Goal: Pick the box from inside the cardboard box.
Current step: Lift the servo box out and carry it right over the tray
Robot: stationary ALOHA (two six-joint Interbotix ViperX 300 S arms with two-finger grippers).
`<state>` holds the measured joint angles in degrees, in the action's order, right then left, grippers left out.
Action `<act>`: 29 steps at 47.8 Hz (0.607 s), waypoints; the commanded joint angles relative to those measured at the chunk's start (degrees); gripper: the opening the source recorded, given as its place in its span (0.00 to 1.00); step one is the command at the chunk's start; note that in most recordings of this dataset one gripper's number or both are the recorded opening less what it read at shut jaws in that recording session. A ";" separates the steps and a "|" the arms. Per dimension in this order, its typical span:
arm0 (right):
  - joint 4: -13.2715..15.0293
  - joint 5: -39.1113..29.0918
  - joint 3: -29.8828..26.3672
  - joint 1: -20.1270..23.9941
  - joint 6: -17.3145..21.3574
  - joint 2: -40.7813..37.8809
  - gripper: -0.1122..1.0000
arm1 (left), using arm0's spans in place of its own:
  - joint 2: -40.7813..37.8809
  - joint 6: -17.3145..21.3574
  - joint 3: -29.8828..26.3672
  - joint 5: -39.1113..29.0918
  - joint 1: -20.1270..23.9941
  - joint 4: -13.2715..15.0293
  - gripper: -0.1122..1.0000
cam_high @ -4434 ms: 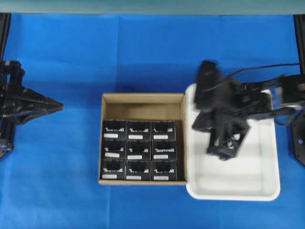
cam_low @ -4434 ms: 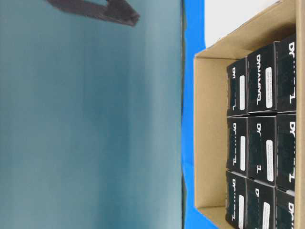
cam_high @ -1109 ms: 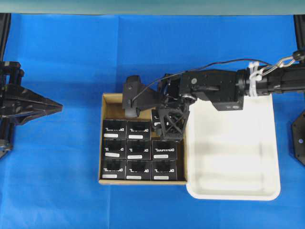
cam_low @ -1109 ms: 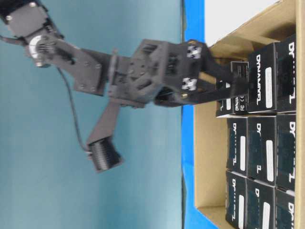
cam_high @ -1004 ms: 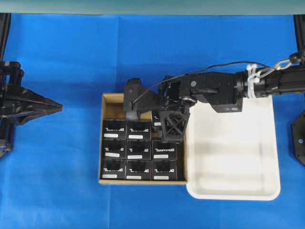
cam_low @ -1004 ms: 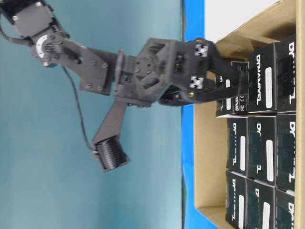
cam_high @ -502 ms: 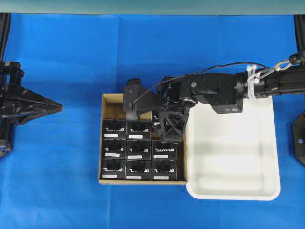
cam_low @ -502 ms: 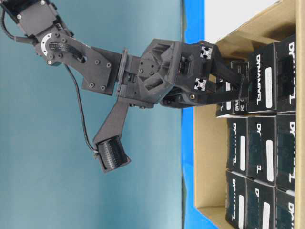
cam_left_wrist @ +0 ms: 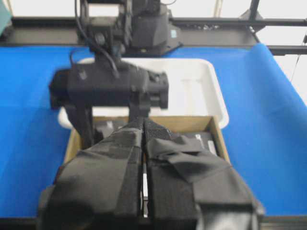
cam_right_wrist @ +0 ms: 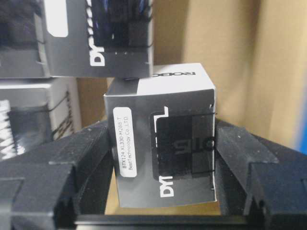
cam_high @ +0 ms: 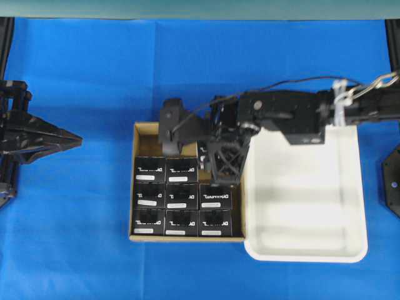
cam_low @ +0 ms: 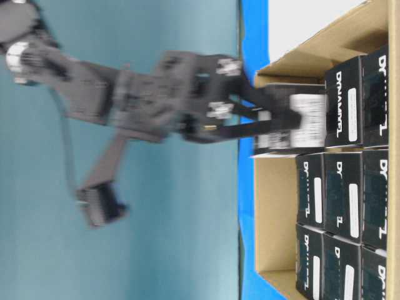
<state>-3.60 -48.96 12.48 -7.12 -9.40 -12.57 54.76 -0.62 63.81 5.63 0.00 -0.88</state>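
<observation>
I count nine small black boxes in all. Eight sit in the cardboard carton [cam_high: 142, 130]: two in the row by its far edge, three across the middle, three along its near edge. The ninth box [cam_right_wrist: 165, 153] is the one between my right fingers [cam_right_wrist: 62, 163], at the carton's far right corner. There is one brown carton and one white tray [cam_high: 350, 187], both on one blue cloth [cam_high: 75, 219]. I have two arms here.

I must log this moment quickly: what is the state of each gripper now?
Left gripper: shut, holding nothing.
Right gripper: shut on one small black box, over the cardboard box.
</observation>
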 commanded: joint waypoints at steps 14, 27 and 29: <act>-0.18 -12.13 -1.49 -4.66 -0.26 10.90 0.67 | -0.09 0.00 -1.58 0.26 -0.09 -0.09 0.09; -0.18 -13.62 6.06 -5.98 -0.44 16.52 0.67 | -0.09 0.00 -1.58 0.26 -0.09 -0.09 0.09; -0.18 -12.39 7.73 -6.06 -0.44 17.23 0.67 | -0.18 0.00 -1.49 0.26 -0.09 -0.09 0.09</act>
<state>-3.60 -62.67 18.37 -13.18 -9.76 3.25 54.84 -0.62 63.81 5.54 0.00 -0.88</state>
